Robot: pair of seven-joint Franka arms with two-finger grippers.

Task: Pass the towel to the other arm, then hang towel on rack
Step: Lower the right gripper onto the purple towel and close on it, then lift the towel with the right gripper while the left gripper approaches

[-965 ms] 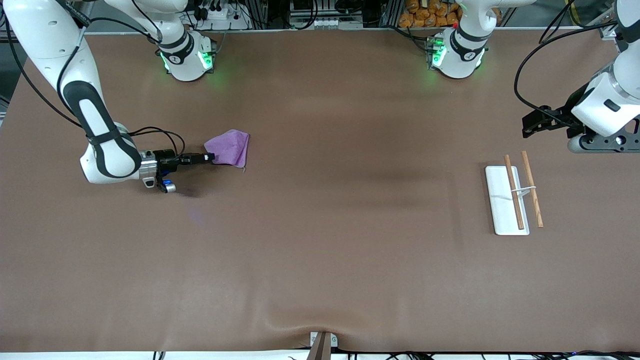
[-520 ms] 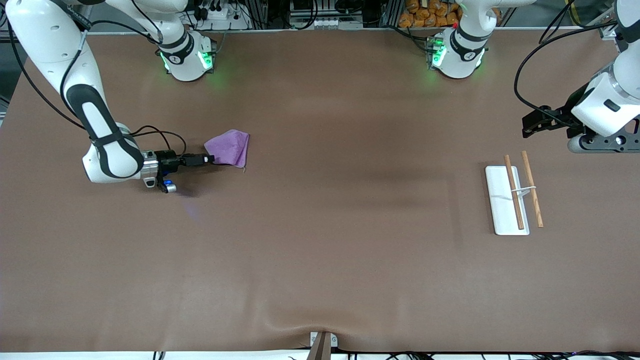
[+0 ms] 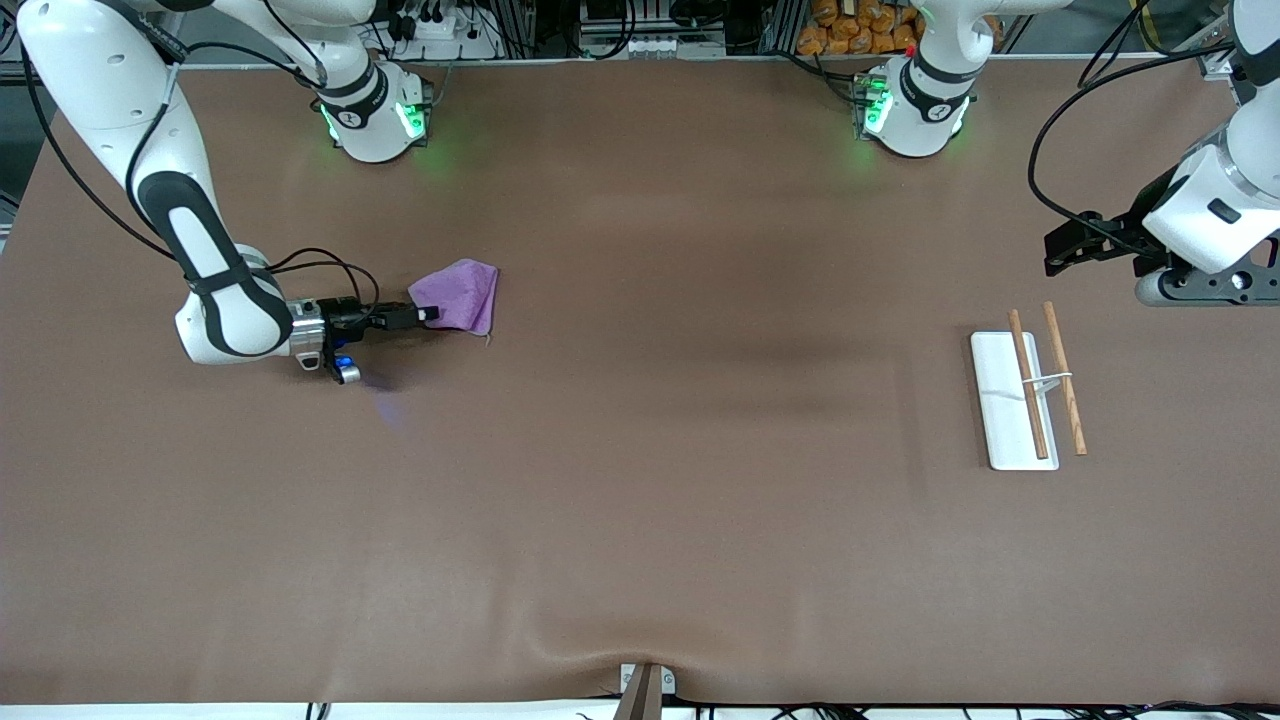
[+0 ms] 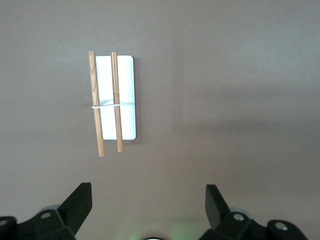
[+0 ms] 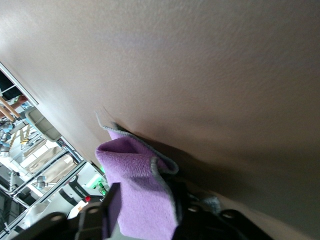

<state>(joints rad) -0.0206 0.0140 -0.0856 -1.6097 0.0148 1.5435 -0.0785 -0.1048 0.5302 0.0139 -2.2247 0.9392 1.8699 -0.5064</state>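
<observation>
- Brown matte counter (image 3: 640,480) carries everything
- White-based rack with two thin brown wooden rods (image 3: 1030,395) stands toward the left arm's end
- Small purple terry towel (image 3: 458,296) lies crumpled toward the right arm's end
- Right gripper (image 3: 428,316) is closing on the towel's edge
- Left gripper (image 4: 150,200) waits above the rack, fingers spread

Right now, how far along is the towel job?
Early. Nothing finished: the rack stands bare. In hand: the right gripper is closing on an edge of the purple towel, which sits bunched on the table. Left: lift, pass to the left gripper, open and waiting above the table near the rack, then hang.
</observation>
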